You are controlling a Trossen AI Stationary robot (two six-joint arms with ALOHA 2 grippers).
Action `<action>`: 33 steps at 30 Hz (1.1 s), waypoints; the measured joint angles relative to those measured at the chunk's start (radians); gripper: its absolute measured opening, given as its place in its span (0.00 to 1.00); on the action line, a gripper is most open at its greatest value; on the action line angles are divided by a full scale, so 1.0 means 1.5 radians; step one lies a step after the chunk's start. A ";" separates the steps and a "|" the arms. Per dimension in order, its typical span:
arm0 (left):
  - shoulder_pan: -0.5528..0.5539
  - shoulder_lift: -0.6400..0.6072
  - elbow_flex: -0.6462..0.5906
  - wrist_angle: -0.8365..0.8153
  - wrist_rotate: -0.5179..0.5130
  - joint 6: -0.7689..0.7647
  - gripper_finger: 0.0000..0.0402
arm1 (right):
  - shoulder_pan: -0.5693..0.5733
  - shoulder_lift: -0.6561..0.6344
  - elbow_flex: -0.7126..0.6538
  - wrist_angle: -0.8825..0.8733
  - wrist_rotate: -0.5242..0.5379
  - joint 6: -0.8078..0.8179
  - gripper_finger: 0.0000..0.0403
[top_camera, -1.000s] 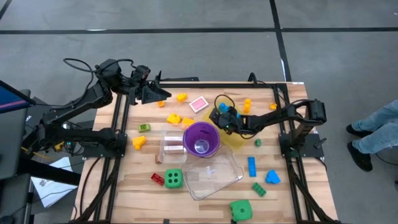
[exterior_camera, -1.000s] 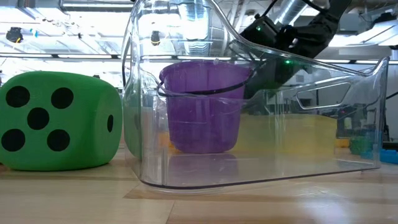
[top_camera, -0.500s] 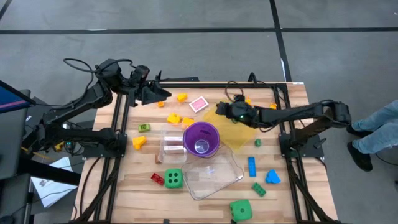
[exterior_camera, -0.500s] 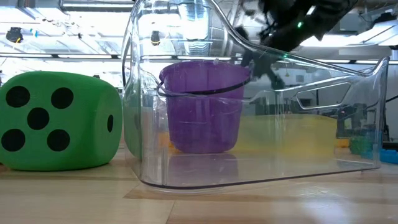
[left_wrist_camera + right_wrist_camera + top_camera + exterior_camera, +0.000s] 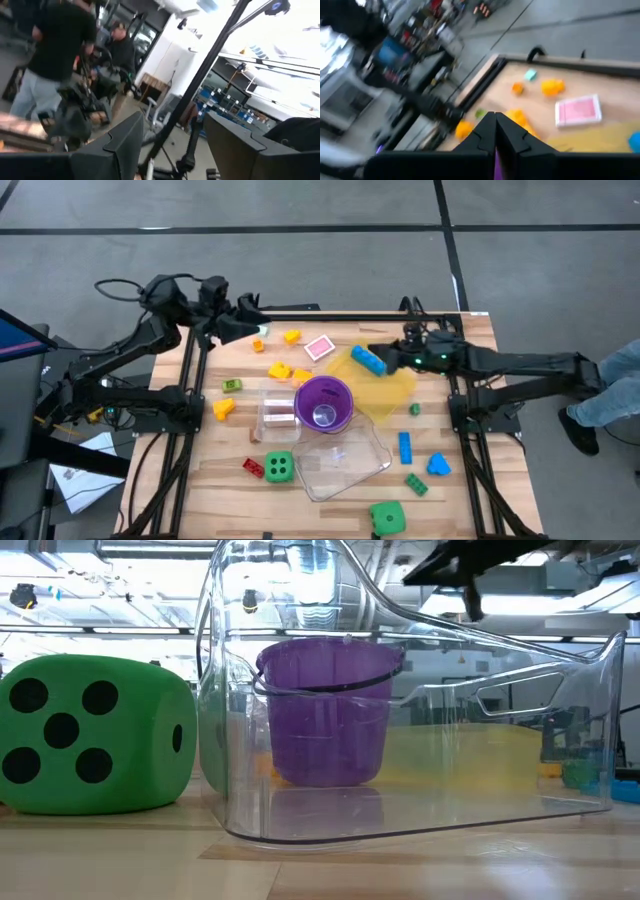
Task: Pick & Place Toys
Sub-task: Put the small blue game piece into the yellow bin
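There are two green dice (image 5: 279, 467) (image 5: 388, 517), one purple cup (image 5: 324, 403) and one pink card (image 5: 319, 347). Three blue pieces (image 5: 404, 447) (image 5: 438, 464) (image 5: 368, 360) show. One yellow tray (image 5: 395, 388).

Right gripper (image 5: 374, 352) fingers pressed together, over yellow translucent tray (image 5: 400, 388), blue brick (image 5: 367, 360) well below it. Round purple cup (image 5: 324, 402) at tray's 8 o'clock. Left gripper (image 5: 262, 330) at table's 11 o'clock corner, near small orange bit (image 5: 259, 346).

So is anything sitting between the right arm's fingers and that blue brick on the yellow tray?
Nothing visible: the right gripper, fingers shut, hangs high above the blue plastic brick lying on the yellow translucent tray.
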 joint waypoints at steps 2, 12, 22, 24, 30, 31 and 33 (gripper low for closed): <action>0.000 0.000 0.000 0.028 -0.009 0.018 0.51 | 0.006 -0.033 0.000 -0.046 -0.033 0.005 0.00; 0.000 0.000 0.000 0.121 -0.067 0.094 0.51 | 0.051 -0.138 0.000 -0.144 -0.064 0.093 0.00; -0.026 0.000 0.000 0.222 -0.153 0.145 0.51 | 0.088 -0.129 0.000 -0.286 -0.062 0.259 0.00; -0.034 0.000 0.000 0.245 -0.154 0.144 0.51 | 0.105 -0.116 0.000 -0.352 -0.063 0.313 0.00; -0.065 0.000 0.000 0.284 -0.154 0.143 0.51 | 0.204 -0.074 0.000 -0.466 -0.080 0.471 0.00; -0.068 0.000 0.000 0.287 -0.154 0.143 0.51 | 0.223 -0.067 0.000 -0.474 -0.080 0.494 0.00; -0.071 0.000 0.000 0.287 -0.154 0.142 0.51 | 0.260 -0.053 0.000 -0.482 -0.080 0.535 0.00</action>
